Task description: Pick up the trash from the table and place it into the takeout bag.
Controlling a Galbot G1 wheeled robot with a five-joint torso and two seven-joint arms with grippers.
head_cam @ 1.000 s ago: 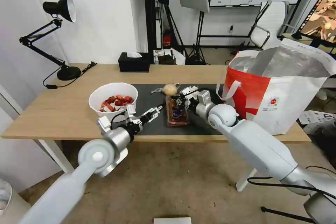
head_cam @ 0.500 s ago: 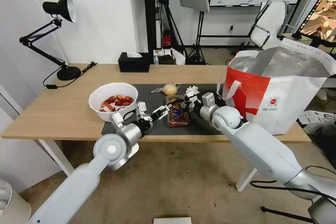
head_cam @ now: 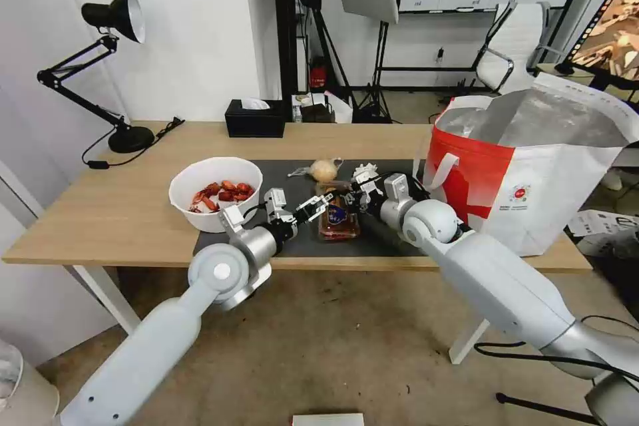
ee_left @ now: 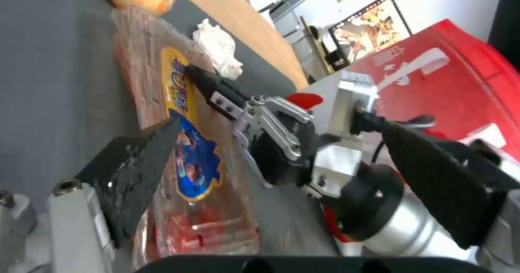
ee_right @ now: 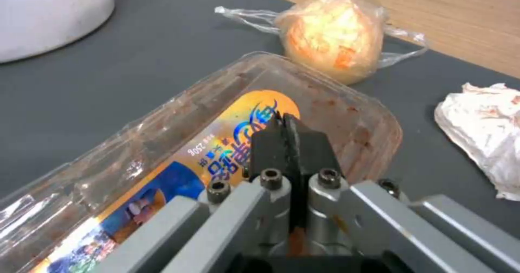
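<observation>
The clear tray (head_cam: 338,216) lies long axis toward the desk's near edge — right gripper (head_cam: 351,198) pinches its lid, left gripper (head_cam: 318,205) spread wide just beside.

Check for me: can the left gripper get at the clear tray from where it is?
Probably yes. The left gripper is open at the clear tray's near side with nothing between, though the right gripper, shut, sits over the lid.

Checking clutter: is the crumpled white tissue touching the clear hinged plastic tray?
Apart: the right wrist view shows dark mat between crumpled white tissue and clear hinged plastic tray.
</observation>
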